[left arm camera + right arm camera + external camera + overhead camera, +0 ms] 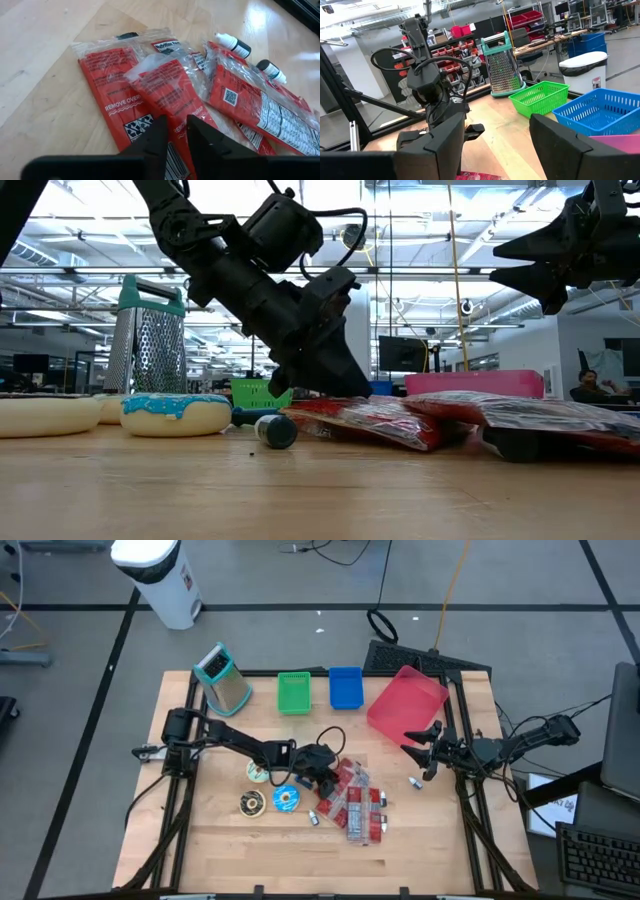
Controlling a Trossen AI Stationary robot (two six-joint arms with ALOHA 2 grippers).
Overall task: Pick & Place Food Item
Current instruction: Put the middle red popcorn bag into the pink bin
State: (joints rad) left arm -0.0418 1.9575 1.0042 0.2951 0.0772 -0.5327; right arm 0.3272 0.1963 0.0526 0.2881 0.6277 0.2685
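Black jointed arms (240, 743), looped cables

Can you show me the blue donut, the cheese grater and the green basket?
blue donut (176, 412): low view, on its icing.
cheese grater (227, 680): high view, on its metal side.
green basket (294, 693): high view, on its floor.

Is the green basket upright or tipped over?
Upright: the green basket sits on its base on the table, its open top facing up.

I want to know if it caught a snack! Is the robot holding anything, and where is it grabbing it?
The left gripper pinches a red snack packet at its near edge. The right gripper hangs open, holding nothing.
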